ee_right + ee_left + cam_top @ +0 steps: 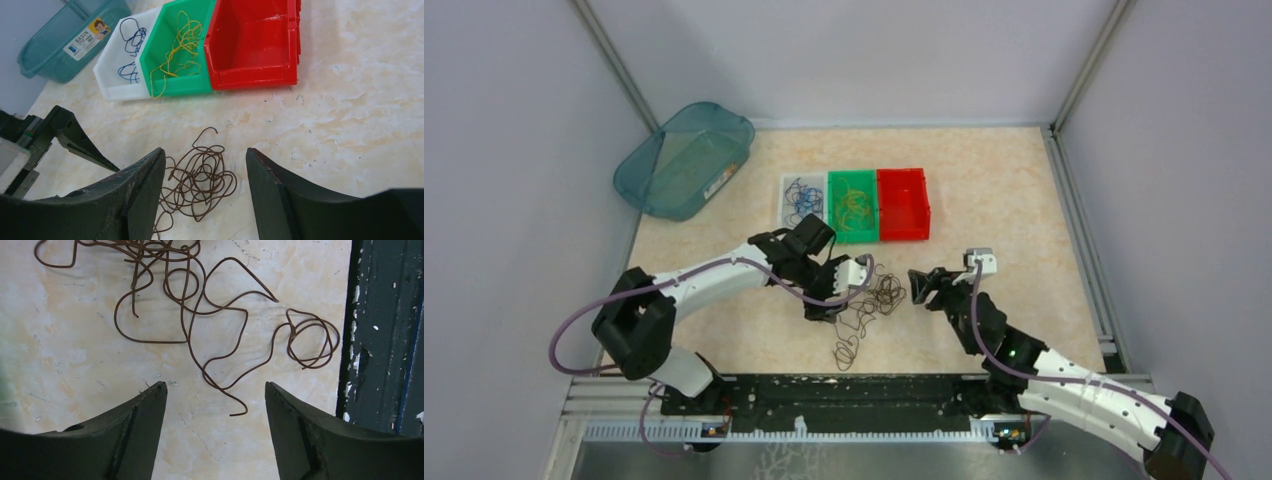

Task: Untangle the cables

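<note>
A tangle of thin dark brown cables (871,305) lies on the table between my two grippers; it also shows in the left wrist view (200,315) and the right wrist view (200,182). My left gripper (824,305) is open and empty, low over the tangle's left side. My right gripper (921,287) is open and empty, just right of the tangle. Blue cables (803,199) lie in the white bin (785,205). Yellow cables (854,205) lie in the green bin (852,234). The red bin (903,204) holds nothing visible.
A teal basin (686,158) lies tipped at the back left against the wall. The black rail (854,392) runs along the near edge under the arm bases. Grey walls close in the table on three sides.
</note>
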Robot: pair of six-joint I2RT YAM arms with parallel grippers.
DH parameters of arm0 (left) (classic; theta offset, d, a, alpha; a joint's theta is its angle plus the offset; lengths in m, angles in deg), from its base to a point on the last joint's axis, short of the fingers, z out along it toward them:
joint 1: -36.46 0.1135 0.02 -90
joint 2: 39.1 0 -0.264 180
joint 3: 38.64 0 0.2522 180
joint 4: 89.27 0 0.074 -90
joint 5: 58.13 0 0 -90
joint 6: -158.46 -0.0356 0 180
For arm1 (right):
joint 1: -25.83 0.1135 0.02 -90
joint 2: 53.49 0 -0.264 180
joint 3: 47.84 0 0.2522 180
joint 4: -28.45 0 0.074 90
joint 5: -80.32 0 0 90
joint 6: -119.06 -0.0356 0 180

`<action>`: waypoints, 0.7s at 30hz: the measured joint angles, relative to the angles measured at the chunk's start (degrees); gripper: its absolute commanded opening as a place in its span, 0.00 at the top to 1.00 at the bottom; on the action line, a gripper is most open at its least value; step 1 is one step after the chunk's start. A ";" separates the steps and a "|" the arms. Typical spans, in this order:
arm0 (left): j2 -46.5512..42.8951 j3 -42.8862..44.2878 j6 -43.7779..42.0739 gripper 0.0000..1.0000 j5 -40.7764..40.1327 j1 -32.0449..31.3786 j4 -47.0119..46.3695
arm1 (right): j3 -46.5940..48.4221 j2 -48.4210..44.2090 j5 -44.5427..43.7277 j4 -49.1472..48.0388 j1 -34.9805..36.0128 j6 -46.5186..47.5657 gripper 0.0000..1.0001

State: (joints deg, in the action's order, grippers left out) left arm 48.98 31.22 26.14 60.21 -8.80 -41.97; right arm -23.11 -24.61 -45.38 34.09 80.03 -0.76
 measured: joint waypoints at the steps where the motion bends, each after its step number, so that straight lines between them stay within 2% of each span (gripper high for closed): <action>1: -0.48 -0.07 -0.42 0.21 0.09 -0.02 0.00 | -0.02 -0.24 0.00 0.07 0.00 0.00 0.39; 6: -4.96 -1.18 -1.16 0.26 1.11 -0.15 -0.13 | -0.09 0.74 0.50 -0.33 0.00 -0.11 0.39; 11: -1.99 -3.37 0.37 0.32 0.55 -0.98 -2.69 | -0.09 2.86 1.62 -0.46 0.00 -0.55 0.39; 14: 0.00 -4.98 0.92 0.50 -1.33 -1.07 -4.83 | -0.09 2.60 1.95 -0.37 0.00 -0.81 0.39; 16: 1.29 -5.25 1.22 0.70 -3.08 -1.05 -6.16 | -0.09 2.23 1.99 -0.37 0.00 -0.85 0.39; 17: 1.90 -5.22 1.38 0.87 -3.91 -1.05 -6.93 | -0.09 2.23 2.01 -0.35 0.00 -0.85 0.39; 18: 2.40 -5.22 1.53 0.98 -4.74 -1.05 -7.72 | -0.09 2.14 2.05 -0.33 0.00 -0.87 0.39; 21: 2.56 -4.94 1.88 1.00 -6.38 -1.05 -8.46 | -0.09 1.86 2.21 -0.28 0.00 -0.87 0.39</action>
State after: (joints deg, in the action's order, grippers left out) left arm 51.53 26.28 28.02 53.82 -9.85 -50.43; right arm -23.20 -22.75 -43.17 33.81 80.03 -1.64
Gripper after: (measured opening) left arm 0.029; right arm 0.610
